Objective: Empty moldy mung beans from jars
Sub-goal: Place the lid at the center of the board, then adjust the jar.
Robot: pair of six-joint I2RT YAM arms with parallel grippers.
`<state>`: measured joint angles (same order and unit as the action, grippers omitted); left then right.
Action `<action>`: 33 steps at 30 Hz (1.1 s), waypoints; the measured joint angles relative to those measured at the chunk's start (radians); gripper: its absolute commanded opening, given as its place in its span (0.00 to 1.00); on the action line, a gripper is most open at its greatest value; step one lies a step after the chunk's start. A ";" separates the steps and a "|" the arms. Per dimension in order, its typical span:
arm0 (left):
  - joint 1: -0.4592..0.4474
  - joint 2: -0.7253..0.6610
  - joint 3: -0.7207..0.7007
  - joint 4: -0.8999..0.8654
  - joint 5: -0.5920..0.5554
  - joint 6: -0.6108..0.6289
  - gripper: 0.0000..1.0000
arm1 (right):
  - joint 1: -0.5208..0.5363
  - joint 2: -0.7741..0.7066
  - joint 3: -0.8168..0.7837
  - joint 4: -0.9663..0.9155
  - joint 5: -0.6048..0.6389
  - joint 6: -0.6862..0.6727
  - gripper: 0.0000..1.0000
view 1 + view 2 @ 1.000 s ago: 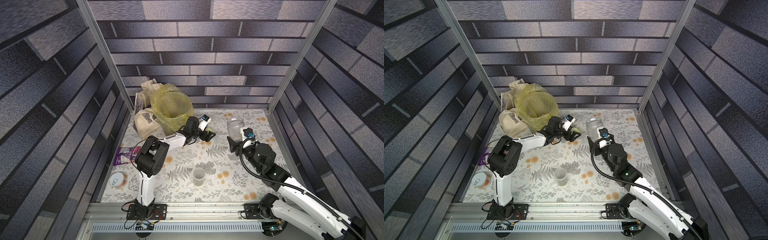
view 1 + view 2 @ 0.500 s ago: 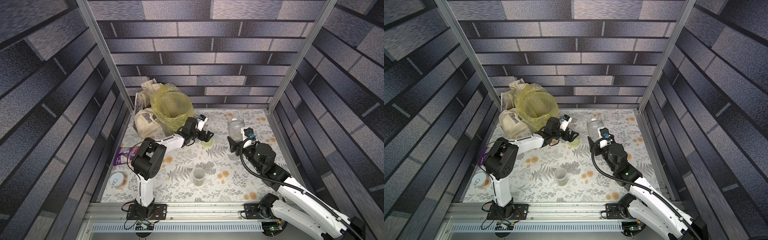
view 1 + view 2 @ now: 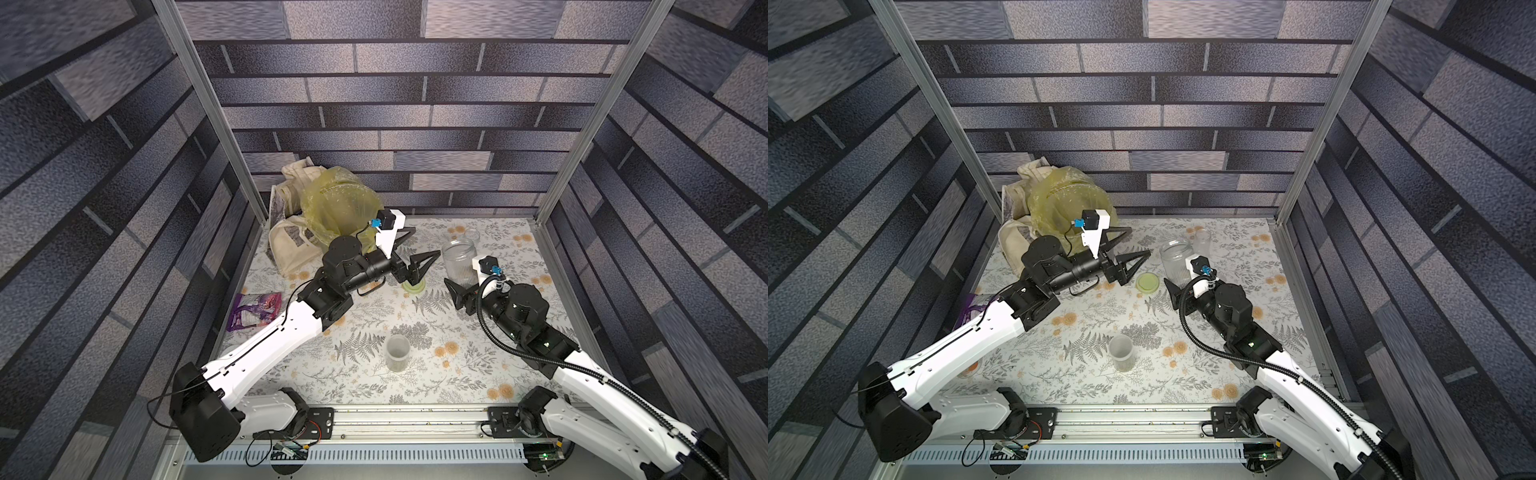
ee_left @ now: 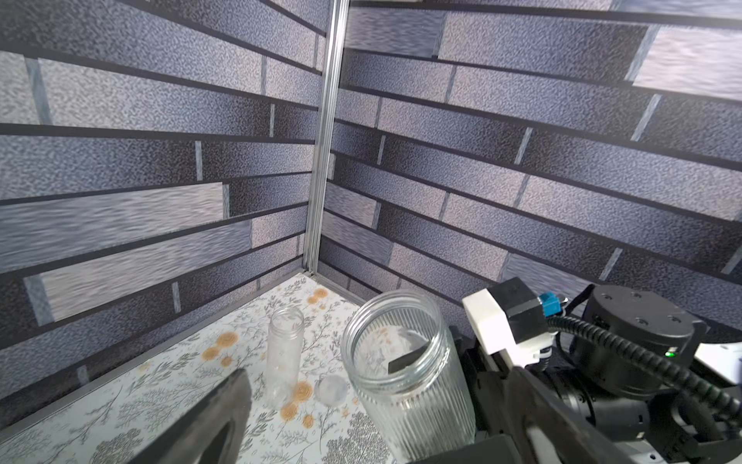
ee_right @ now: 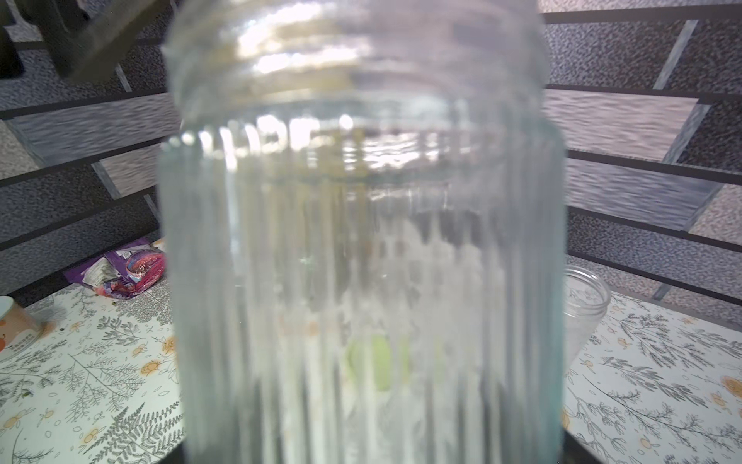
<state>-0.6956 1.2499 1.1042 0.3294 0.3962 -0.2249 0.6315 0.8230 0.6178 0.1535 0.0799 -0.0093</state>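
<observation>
- Where the tabletop [image 3: 465, 376] meets the left wall, a purple packet [image 3: 254, 309] lies flat and crumpled.
- Back left corner: a beige cloth bag [image 3: 286, 249] slumps against the wall. Touching it on the right is a bin [image 3: 338, 199] lined with a yellow plastic bag.
- Front centre, well apart from the rest: short jar [image 3: 397, 351], upright, open-topped. Whether anything lies low inside, cannot tell.
- Lime-green lid [image 3: 1148, 282] lies flat on the tabletop between the two arms, near the wide jar.
- Left tool [image 3: 426, 241] is raised over the tabletop near the lid, lying level and pointing toward the wide jar. Jaws spread wide, nothing between them.
- Wide ribbed jar [image 3: 457, 253] is upright, mouth open, glass hazy. It looks empty in the left wrist view.
- Right tool [image 3: 460, 279] clamps this jar low on its body, one finger on each side. The base is clear of the tabletop.
- Tall slim jar [image 3: 472, 235] stands just behind the wide jar, upright and open, with a small clear cap [image 4: 331, 390] on the tabletop at its foot.
</observation>
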 measured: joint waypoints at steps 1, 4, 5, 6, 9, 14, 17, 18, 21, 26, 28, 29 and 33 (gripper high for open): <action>-0.004 0.010 0.000 0.001 0.000 -0.021 1.00 | 0.000 0.002 0.000 0.006 -0.004 0.003 0.39; -0.017 0.048 -0.001 0.000 -0.011 -0.084 1.00 | 0.000 0.002 0.000 0.031 -0.016 0.010 0.39; -0.024 0.060 -0.003 0.000 -0.020 -0.104 1.00 | 0.000 0.002 0.000 0.038 -0.020 0.012 0.39; -0.033 0.069 -0.004 0.001 -0.032 -0.120 1.00 | 0.000 0.002 0.000 0.042 -0.024 0.013 0.39; -0.071 0.087 -0.015 0.021 -0.057 -0.149 1.00 | 0.000 0.007 0.001 0.060 -0.031 0.021 0.39; -0.112 0.111 -0.026 0.101 -0.063 -0.171 1.00 | 0.000 0.011 0.002 0.067 -0.036 0.025 0.38; -0.117 0.136 -0.024 0.145 -0.064 -0.181 1.00 | 0.000 0.014 0.004 0.072 -0.049 0.028 0.38; -0.117 0.146 -0.021 0.152 -0.064 -0.186 1.00 | 0.000 0.014 0.004 0.076 -0.054 0.028 0.38; -0.117 0.199 0.000 0.166 -0.063 -0.203 1.00 | 0.000 0.016 0.004 0.087 -0.069 0.032 0.38; -0.121 0.267 0.042 0.172 -0.057 -0.220 1.00 | -0.006 0.031 0.004 0.090 -0.090 0.035 0.38; -0.121 0.280 0.058 0.171 -0.056 -0.222 1.00 | -0.006 0.033 0.004 0.090 -0.100 0.035 0.38; -0.121 0.284 0.065 0.169 -0.056 -0.222 1.00 | -0.006 0.033 0.004 0.090 -0.106 0.035 0.38; -0.121 0.304 0.102 0.159 -0.056 -0.226 1.00 | -0.006 0.035 0.004 0.096 -0.126 0.031 0.38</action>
<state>-0.8169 1.5536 1.2064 0.4881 0.3397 -0.4507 0.6258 0.8577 0.6220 0.2497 -0.0460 0.0216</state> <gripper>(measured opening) 0.999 0.836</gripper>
